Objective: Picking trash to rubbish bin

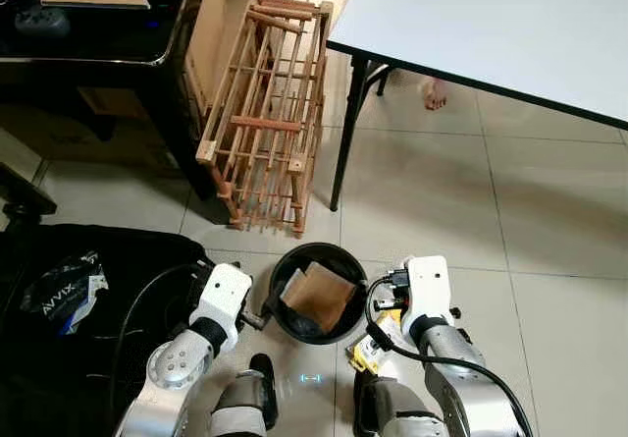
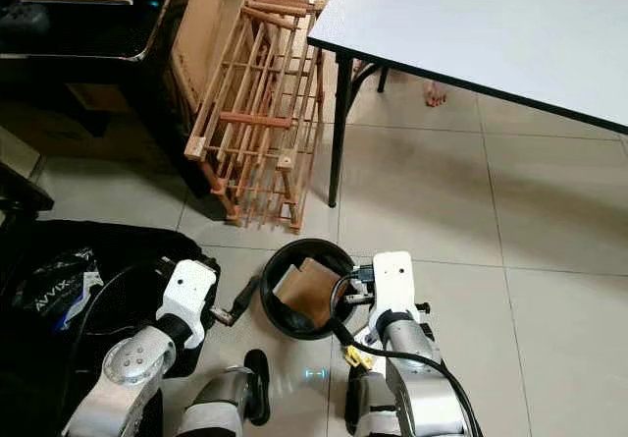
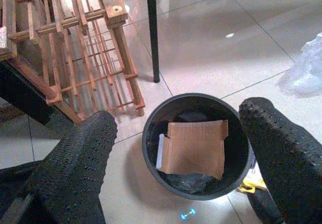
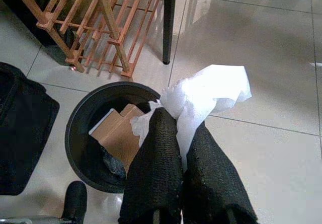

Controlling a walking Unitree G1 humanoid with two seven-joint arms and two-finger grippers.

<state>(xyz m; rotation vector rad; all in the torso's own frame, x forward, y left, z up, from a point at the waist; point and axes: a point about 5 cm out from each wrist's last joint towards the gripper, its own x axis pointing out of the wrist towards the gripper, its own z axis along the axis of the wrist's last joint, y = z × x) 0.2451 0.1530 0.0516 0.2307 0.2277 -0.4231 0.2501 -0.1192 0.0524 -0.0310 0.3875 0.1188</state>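
Tissue (image 4: pixel 209 93), crumpled white, pinched in right gripper (image 4: pixel 182 148) beside round black bin (image 4: pixel 83 133).

The pale tiled floor (image 1: pixel 549 221) bears a black bin (image 1: pixel 316 293), a wooden rack (image 1: pixel 263 123), perhaps a black bag (image 1: pixel 59 309).

A round black rubbish bin (image 3: pixel 151 148) stands on pale grey floor tiles (image 1: pixel 549 221) with thin darker grout lines. Inside the bin lies a flat piece of brown cardboard (image 3: pixel 196 147) over something black. The right pincer (image 4: pixel 181 148) has black fingers with a fine dotted texture and is closed on a crumpled white tissue (image 4: pixel 211 90). The left pincer (image 3: pixel 176 148) is black with the same dotted texture, on a silver arm with a white wrist. A wooden rack (image 1: pixel 270 113) is light orange-brown. The surface (image 1: pixel 510 25) is pale grey-white with a black edge and black legs. A black bag (image 1: pixel 69 260) carries a black and white printed label (image 1: pixel 64 290). A small yellow and white packet (image 1: pixel 368 356) shows beside the right arm.
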